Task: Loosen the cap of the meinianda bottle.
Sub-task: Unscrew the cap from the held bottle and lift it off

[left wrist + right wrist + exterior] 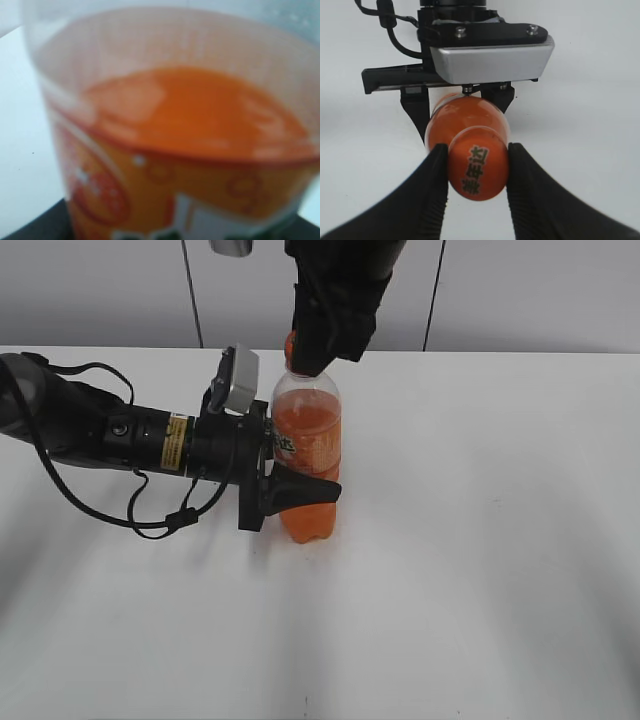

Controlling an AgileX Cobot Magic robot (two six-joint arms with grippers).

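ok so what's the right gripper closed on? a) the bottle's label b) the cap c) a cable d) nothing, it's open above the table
b: in the right wrist view the right gripper has both fingers pressed against the sides of the orange cap, while the left gripper clamps the bottle lower down.

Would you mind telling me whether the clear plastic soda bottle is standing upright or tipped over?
Upright. The clear plastic soda bottle stands on the white table, base down, its small orange screw cap on top; the orange liquid's surface looks level.
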